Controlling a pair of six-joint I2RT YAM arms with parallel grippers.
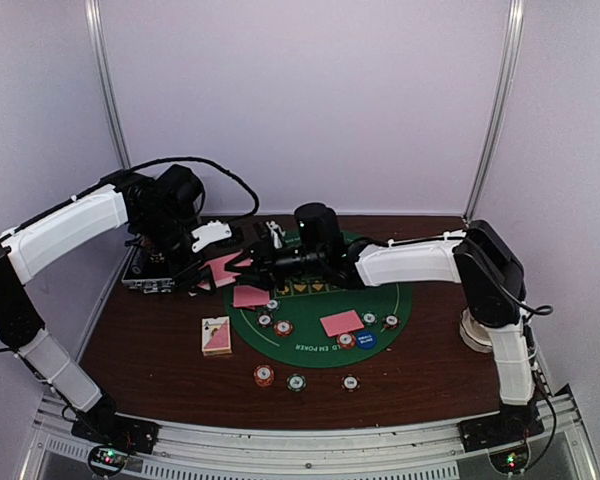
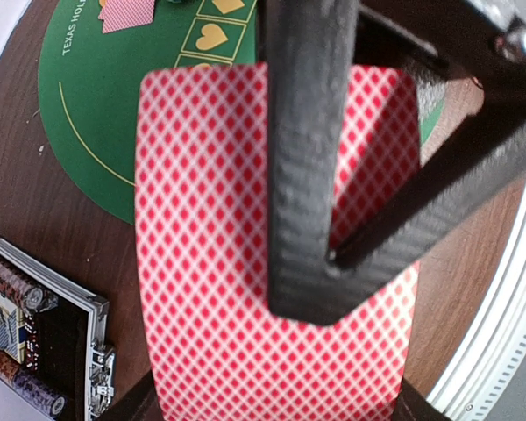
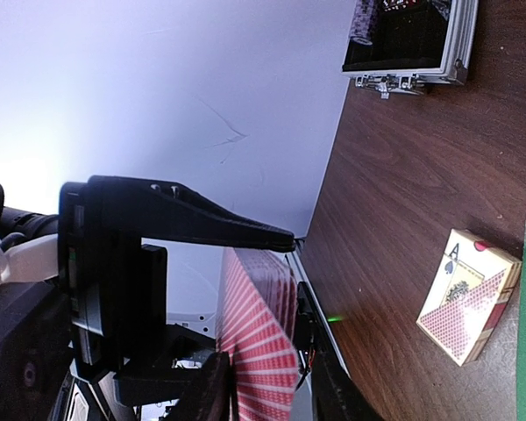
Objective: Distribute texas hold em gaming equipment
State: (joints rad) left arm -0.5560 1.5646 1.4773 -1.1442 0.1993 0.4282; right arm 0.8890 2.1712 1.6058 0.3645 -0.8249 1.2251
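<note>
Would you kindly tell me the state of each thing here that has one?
Left gripper: shut on card.
Right gripper: open, jaws either side of the card.
Card: held aloft, back showing.
Case: open, chips inside.
Deck box: flat on the table.
Mat cards: face down.

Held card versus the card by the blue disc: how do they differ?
The held card hangs above the table, pinched by the left gripper; the card by the blue disc lies flat on the green mat, untouched. The held card is near the case; the other, among chips. Both show pink-red backs.
</note>
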